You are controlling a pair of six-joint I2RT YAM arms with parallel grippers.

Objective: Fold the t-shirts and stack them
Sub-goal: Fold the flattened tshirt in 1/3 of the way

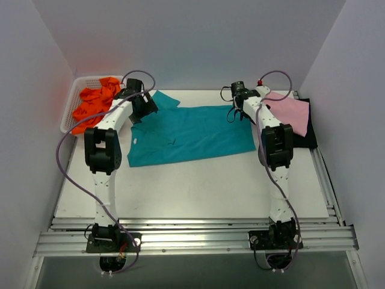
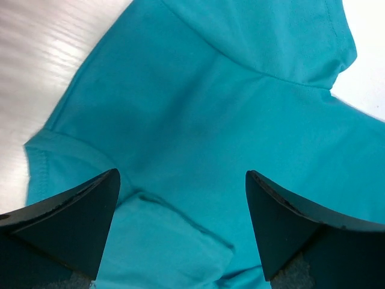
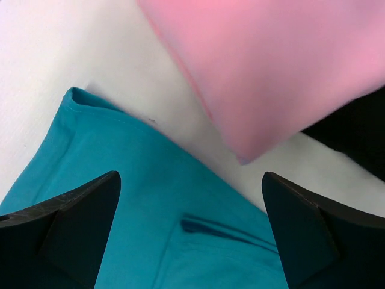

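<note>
Evidently your left claw (image 2: 180, 180) and right claw (image 3: 189, 177) both gape empty, each over one end of the soft teal cloth t-shirt (image 1: 192, 135) spread beneath for folding.

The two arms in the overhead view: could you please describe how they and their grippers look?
Both the left arm and right arm have white links with black joint housings and a looping purple cable. The left gripper and right gripper have dark, wedge-shaped fingers with worn edges.
</note>
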